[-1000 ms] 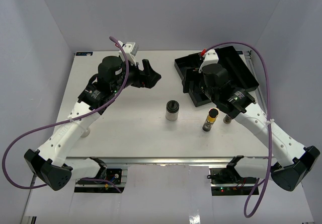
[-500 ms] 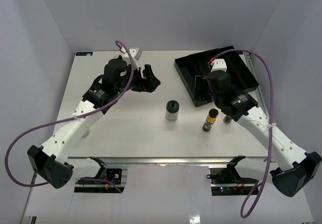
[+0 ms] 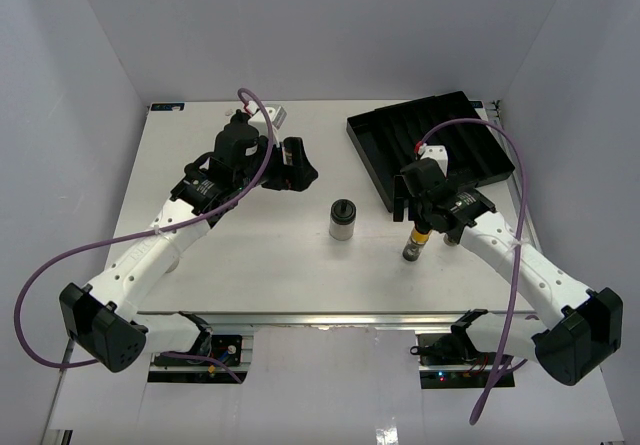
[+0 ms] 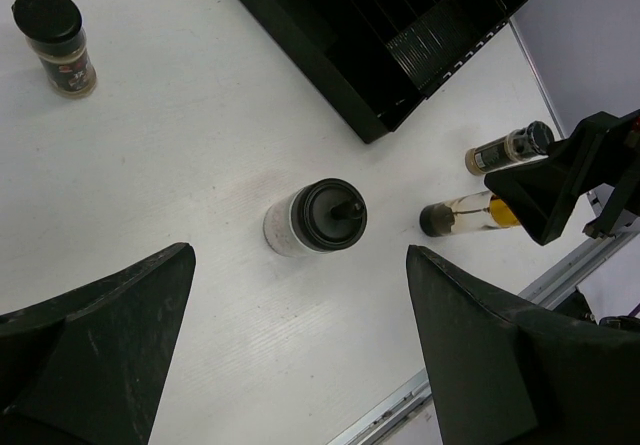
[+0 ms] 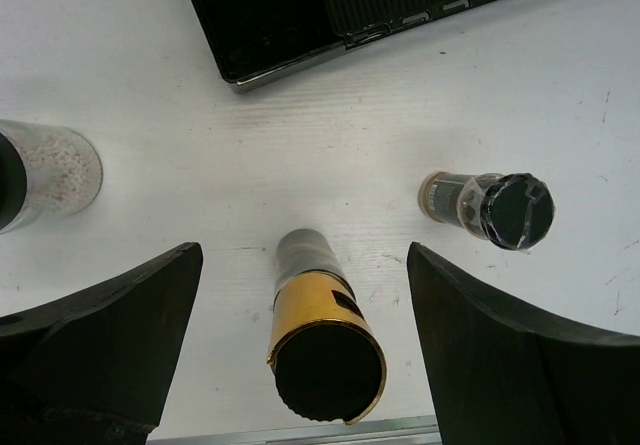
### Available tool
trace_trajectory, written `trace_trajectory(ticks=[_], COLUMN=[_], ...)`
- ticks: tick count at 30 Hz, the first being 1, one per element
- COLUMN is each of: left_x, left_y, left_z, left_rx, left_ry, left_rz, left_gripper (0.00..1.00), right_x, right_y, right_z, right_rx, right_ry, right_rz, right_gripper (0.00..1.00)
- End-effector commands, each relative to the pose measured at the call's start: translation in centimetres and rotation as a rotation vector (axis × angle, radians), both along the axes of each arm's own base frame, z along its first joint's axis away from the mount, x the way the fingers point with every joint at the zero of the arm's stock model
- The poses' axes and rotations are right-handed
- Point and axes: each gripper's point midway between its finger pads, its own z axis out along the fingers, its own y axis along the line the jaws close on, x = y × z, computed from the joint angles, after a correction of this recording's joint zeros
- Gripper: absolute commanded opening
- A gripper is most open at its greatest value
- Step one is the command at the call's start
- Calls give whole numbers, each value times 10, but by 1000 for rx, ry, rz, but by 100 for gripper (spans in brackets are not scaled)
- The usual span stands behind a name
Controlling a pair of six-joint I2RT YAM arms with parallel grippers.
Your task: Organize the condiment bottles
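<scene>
A yellow-labelled bottle (image 3: 415,237) with a black cap stands near the table's front. My right gripper (image 3: 420,213) is open just above it, and the bottle (image 5: 325,335) is still below the fingers. A dark jar (image 3: 452,235) stands right of it, also seen in the right wrist view (image 5: 482,205). A whitish-grey jar (image 3: 343,218) stands mid-table. My left gripper (image 3: 300,165) is open and empty, up and to the left of that jar (image 4: 315,215). A brown jar (image 4: 55,40) shows only in the left wrist view.
The black slotted tray (image 3: 470,145) lies at the back right, its near corner close to my right wrist. The table's front edge runs just below the yellow bottle (image 5: 300,430). A small pale object (image 3: 170,260) is partly hidden under the left arm.
My right gripper has moved from over the tray toward the table's front and now hangs over the yellow bottle. My left gripper has shifted slightly and stays open.
</scene>
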Motion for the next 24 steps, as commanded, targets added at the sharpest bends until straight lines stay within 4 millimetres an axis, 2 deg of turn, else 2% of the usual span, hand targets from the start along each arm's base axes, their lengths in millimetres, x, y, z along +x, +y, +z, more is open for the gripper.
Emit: trace_trajectory(ticks=[1, 5, 10, 17, 22, 24], left_x=[-7, -8, -11, -13, -13, -12], left_y=[5, 6, 7, 9, 9, 9], left_z=[12, 11, 10, 11, 9, 9], left_rx=[-15, -18, -21, -23, -21, -19], left_ry=[-31, -28, -23, -22, -18, -19], left_rz=[3, 5, 4, 10, 10, 11], left_gripper=[98, 98, 98, 98, 98, 98], right_x=[-5, -11, -17, -16, -16, -13], right_y=[-14, -15, -14, -11, -13, -15], right_z=[-1, -8, -19, -23, -22, -17], right_rx=[5, 14, 26, 34, 15, 5], right_ry=[-12, 5, 28, 31, 34, 19], right_rz=[-65, -63, -54, -39, -41, -43], right_gripper=[89, 87, 80, 71, 51, 37])
